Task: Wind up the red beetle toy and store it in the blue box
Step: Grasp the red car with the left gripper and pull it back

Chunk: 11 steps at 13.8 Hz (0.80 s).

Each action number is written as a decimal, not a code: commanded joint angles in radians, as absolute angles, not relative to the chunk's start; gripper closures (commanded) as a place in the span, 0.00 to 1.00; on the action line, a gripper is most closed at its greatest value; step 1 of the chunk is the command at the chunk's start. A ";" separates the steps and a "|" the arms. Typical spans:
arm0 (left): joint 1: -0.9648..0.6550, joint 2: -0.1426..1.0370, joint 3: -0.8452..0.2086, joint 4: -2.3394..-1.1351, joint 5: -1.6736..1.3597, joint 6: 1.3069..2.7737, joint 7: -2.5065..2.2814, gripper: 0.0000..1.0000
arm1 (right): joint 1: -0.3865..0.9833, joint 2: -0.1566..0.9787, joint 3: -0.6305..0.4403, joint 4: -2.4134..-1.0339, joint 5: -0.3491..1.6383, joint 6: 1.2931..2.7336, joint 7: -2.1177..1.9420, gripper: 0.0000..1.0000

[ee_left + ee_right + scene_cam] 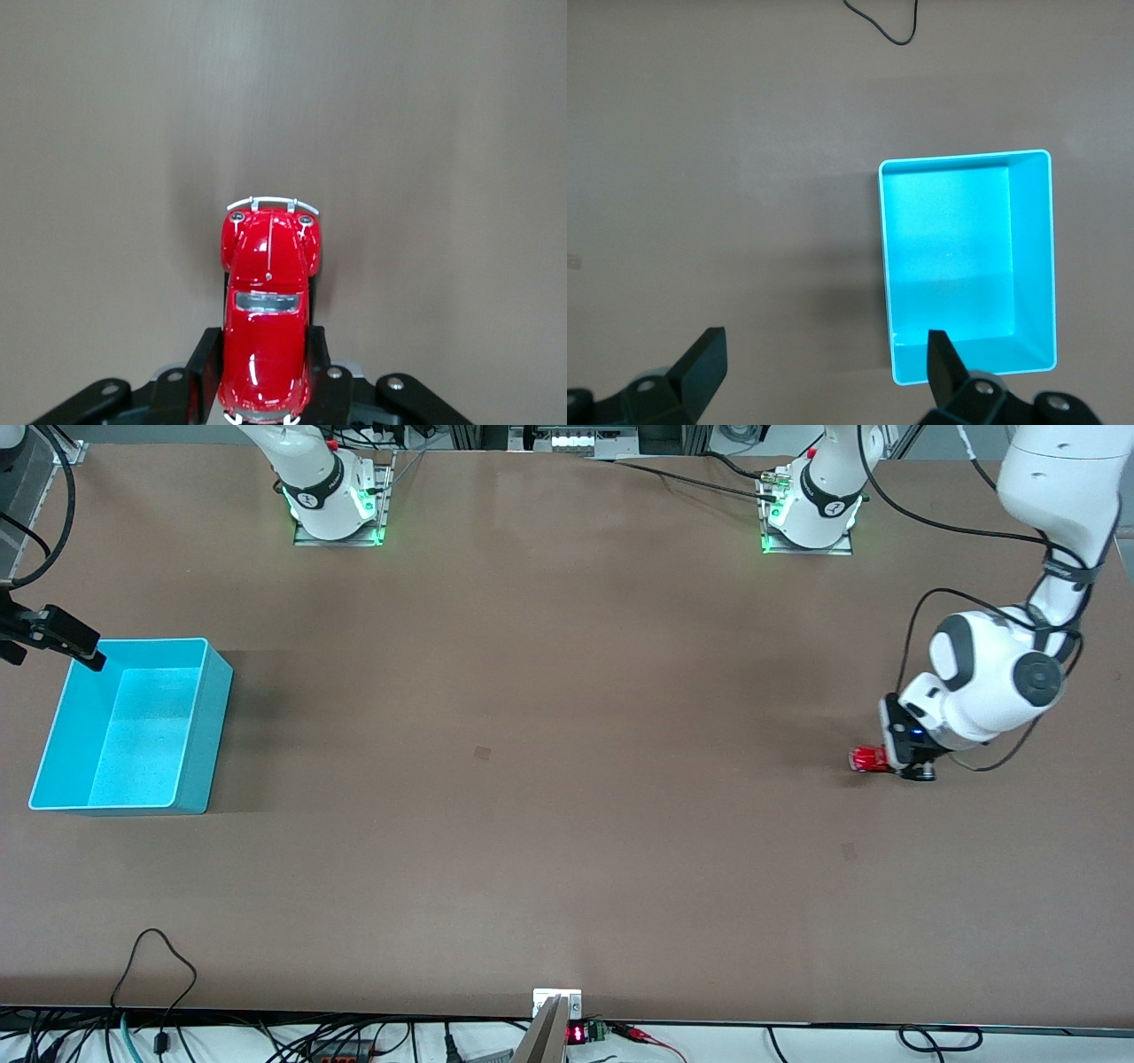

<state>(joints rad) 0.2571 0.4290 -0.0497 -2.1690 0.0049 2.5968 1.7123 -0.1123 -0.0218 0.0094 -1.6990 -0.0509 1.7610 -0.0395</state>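
- Brown table (549, 779), matte, w/ 2 small darker marks on it.
- Black cable loop (155, 965) lying on table nr front-camera edge, toward right arm's end.
- Small red digit display (576, 1034) at table's front-camera edge, mid-table.

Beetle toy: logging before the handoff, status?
Left tool shut on beetle, low at the table, left arm's end. Right tool open, over the box's rim. Box empty. Nothing between them.
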 commanded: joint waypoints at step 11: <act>0.350 0.574 -0.054 -2.082 0.023 2.622 1.816 0.58 | -0.132 -0.029 0.015 -1.703 -0.041 1.759 -0.043 0.00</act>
